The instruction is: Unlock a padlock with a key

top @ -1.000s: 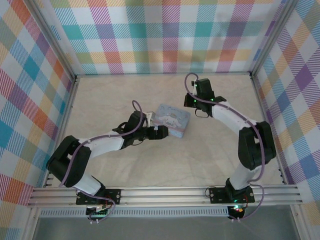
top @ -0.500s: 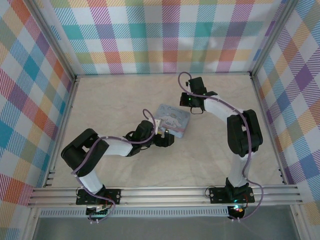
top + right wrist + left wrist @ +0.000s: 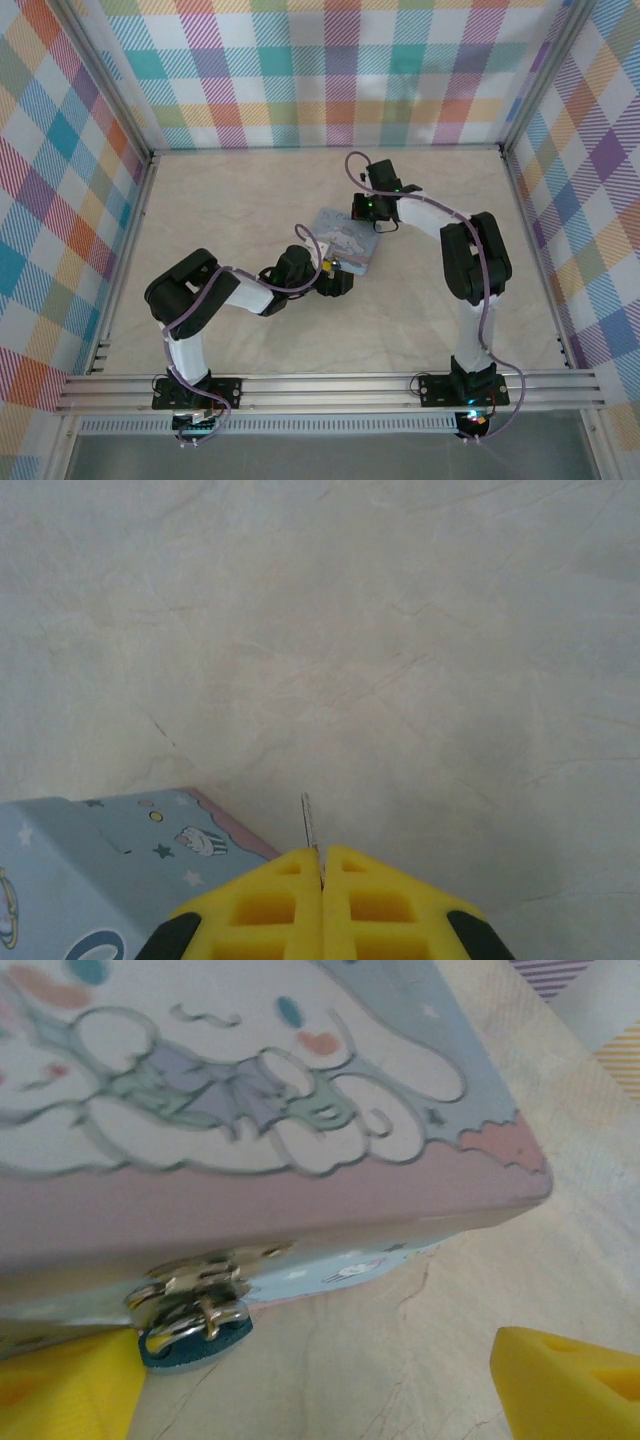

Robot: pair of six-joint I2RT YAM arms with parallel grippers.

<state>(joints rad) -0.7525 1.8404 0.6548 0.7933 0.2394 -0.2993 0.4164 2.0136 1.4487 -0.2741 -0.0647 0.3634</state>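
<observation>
left gripper [image 3: 315,1390] is held wide open and empty, its yellow fingers [image 3: 60,1395] flanking the padlock [image 3: 195,1328], which hangs at the front of the tin box [image 3: 300,1200]. right gripper [image 3: 322,872] is clamped shut on a thin key [image 3: 308,822] past the box's corner. steadying the padlock seems in hand; next the key must be brought round to it. since a second ago the left gripper has been shifted along the box front, the right drawn nearer.

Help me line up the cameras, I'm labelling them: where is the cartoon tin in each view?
Top external: tin near mid-frame.
Left wrist: tin across the upper frame, padlock at lower left.
Right wrist: tin corner bottom left, key beside it.
Shared landmark: marbled tabletop.
</observation>
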